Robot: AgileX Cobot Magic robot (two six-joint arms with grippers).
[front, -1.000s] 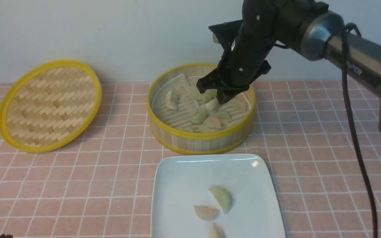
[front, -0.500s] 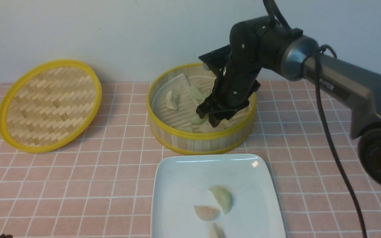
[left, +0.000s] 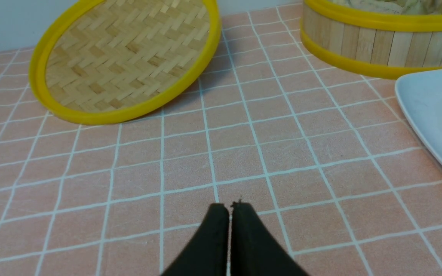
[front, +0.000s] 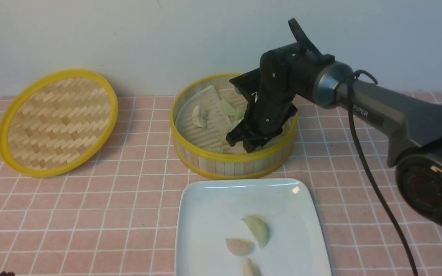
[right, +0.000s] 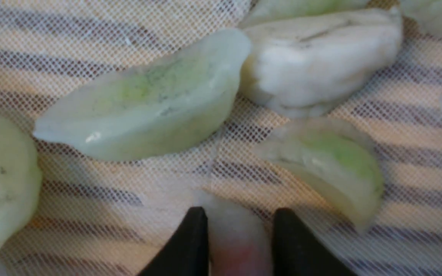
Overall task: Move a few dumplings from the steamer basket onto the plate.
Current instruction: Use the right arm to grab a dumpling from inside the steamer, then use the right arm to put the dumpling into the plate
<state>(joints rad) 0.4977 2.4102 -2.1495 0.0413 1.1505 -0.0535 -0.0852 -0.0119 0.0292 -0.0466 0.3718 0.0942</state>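
The steamer basket [front: 232, 158] stands mid-table with several dumplings [front: 200, 115] on its ridged liner. My right gripper [front: 244, 145] reaches down inside it near the front wall. In the right wrist view its fingers [right: 190, 237] are closing on both sides of a whitish-pink dumpling [right: 236, 245]. A pale green dumpling [right: 148, 99] and a white one [right: 313, 61] lie just beyond. The white plate [front: 213, 207] in front of the basket holds three dumplings [front: 258, 230]. My left gripper [left: 229, 207] hovers shut and empty over the tiles.
The flat woven lid [front: 58, 122] leans at the far left against the wall. In the left wrist view the lid [left: 125, 57], the basket wall [left: 378, 42] and a plate corner [left: 436, 107] show. Pink tiled tabletop lies all around.
My right gripper dropped from above the basket's back down to the liner near its front wall, opened, then began closing on the pink dumpling. The plate's dumplings have not moved.
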